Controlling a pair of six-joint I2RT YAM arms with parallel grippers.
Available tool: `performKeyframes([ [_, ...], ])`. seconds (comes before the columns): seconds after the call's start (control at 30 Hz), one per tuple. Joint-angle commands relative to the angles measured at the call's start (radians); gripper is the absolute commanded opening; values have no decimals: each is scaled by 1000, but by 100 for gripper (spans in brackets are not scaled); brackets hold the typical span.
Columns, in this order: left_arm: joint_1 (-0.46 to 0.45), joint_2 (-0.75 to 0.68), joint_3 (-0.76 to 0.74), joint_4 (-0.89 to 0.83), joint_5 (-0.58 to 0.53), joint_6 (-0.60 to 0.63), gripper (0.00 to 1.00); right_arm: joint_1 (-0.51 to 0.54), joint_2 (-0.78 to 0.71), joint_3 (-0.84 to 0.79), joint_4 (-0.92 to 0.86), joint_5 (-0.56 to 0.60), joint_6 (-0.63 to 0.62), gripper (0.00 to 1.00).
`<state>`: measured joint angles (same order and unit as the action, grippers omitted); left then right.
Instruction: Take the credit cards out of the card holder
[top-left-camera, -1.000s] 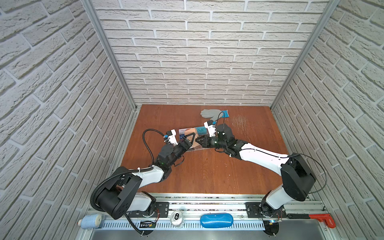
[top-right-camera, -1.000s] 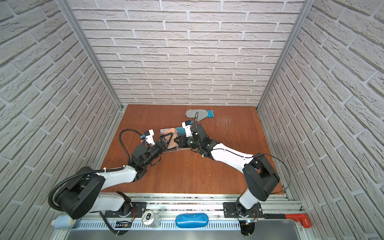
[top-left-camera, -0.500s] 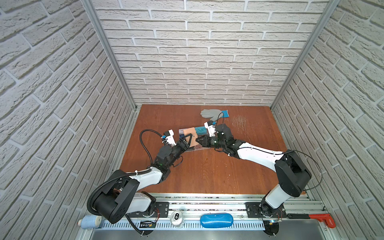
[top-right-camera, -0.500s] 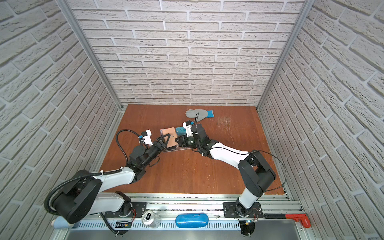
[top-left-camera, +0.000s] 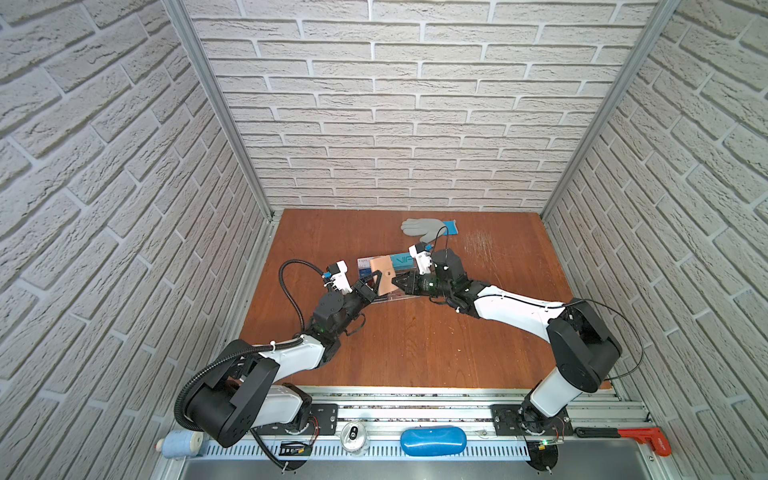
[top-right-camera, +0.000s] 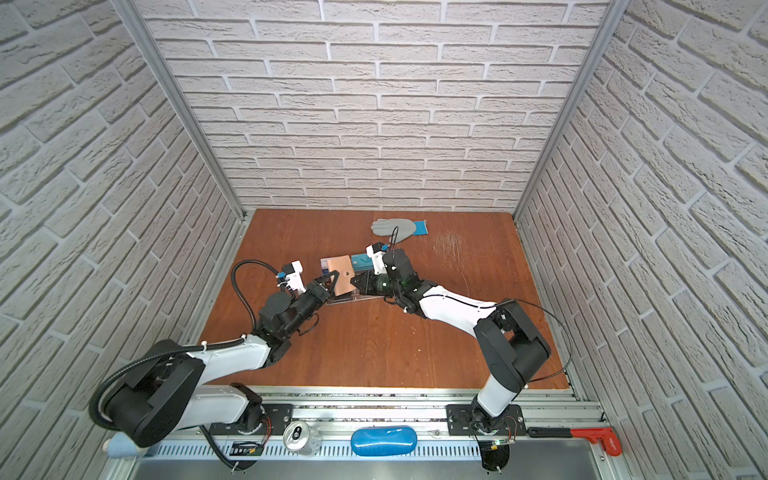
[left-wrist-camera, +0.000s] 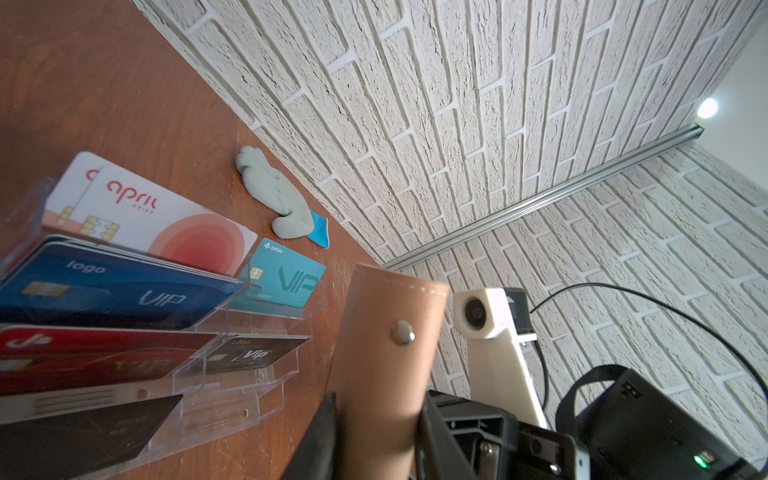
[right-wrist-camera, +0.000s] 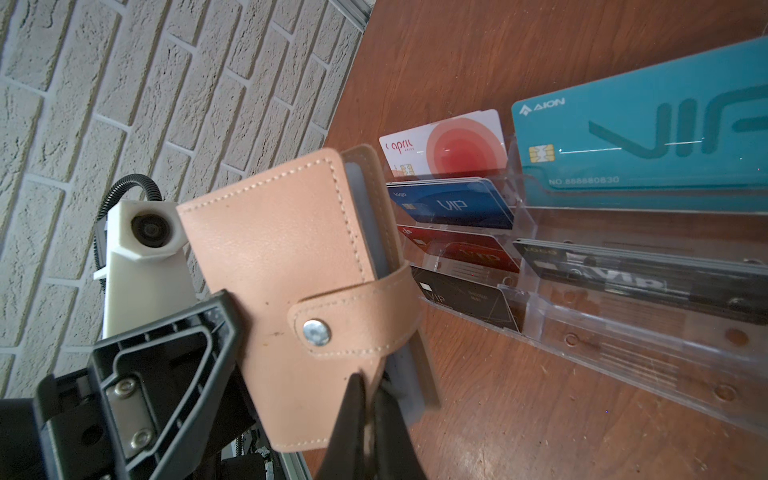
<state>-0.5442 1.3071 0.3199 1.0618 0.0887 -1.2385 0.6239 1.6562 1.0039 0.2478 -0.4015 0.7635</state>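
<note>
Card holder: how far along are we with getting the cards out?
Done: nothing visible; the tan-pink leather card holder is closed, its snap strap fastened. In hand: the left gripper and right gripper both grip it. Remaining: unsnap, open, empty it.

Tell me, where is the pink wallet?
In both top views the pink wallet is mid-table, held between the left end effector and right end effector, by the clear card stand.
</note>
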Motion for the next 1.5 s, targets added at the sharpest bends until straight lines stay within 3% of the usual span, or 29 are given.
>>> performKeyframes([
  [0.0,-23,7,5,106,43,20,23,4,-4,-13,59,-16,-4,6],
  [0.13,-37,14,15,80,37,44,14,4,-27,-12,13,-4,-26,6],
  [0.23,-47,11,33,34,36,75,7,4,-63,-8,-62,27,-67,12],
  [0.37,-42,-15,56,-71,46,106,0,-1,-105,10,-174,86,-121,28],
  [0.57,-32,-99,142,-364,27,213,0,-4,-190,52,-378,188,-227,54],
  [0.67,-42,-130,157,-449,-38,235,0,-3,-260,44,-463,270,-256,71],
  [0.8,-95,-146,194,-556,-171,267,0,3,-343,76,-609,392,-333,79],
  [0.93,-185,-89,268,-629,-300,267,0,2,-370,68,-636,465,-397,81],
  [1.47,-360,81,395,-677,-500,173,0,4,-279,13,-531,343,-377,74],
])
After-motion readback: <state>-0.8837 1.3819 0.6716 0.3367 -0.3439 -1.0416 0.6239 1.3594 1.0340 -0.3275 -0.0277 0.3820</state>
